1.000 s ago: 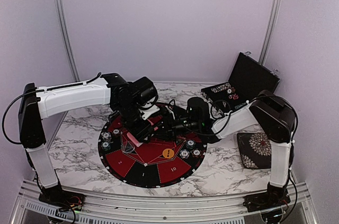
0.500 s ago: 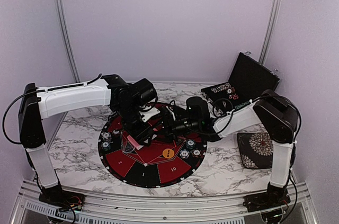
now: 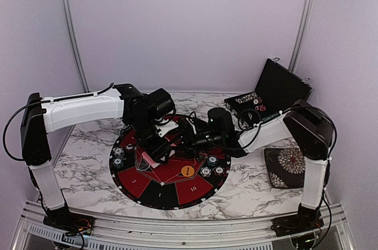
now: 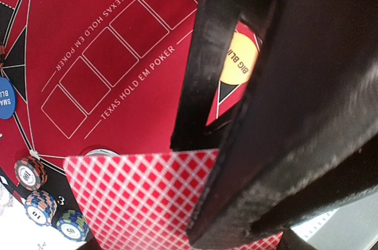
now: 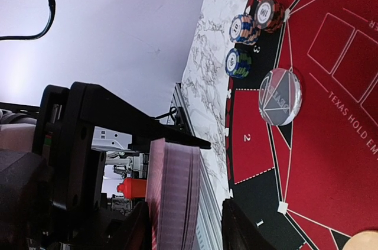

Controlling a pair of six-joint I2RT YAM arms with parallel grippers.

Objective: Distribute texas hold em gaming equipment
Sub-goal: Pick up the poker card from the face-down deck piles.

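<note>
My left gripper (image 3: 155, 151) (image 4: 199, 185) is shut on a deck of red-backed playing cards (image 4: 133, 203) (image 3: 151, 159), held on edge above the round red and black poker mat (image 3: 177, 186). My right gripper (image 3: 185, 138) (image 5: 188, 223) stands open around the deck's end (image 5: 173, 188), with a gap on the mat side. Striped poker chips (image 5: 244, 28) (image 4: 31, 173) sit in small stacks at the mat's rim. An orange big blind disc (image 4: 239, 64) (image 3: 187, 171), a blue small blind disc (image 4: 5, 97) and a clear dealer button (image 5: 280, 96) lie on the mat.
A black hinged case (image 3: 277, 89) stands open at the back right with more chips in it. A dark flower-patterned tray (image 3: 287, 167) lies by the right arm's base. More chip stacks (image 3: 211, 166) sit on the mat's right side. The marble table's left edge (image 5: 207, 72) borders the wall.
My right gripper has let its jaws widen around the deck's end and drawn back slightly toward the right. The left gripper keeps the deck in nearly the same place.
</note>
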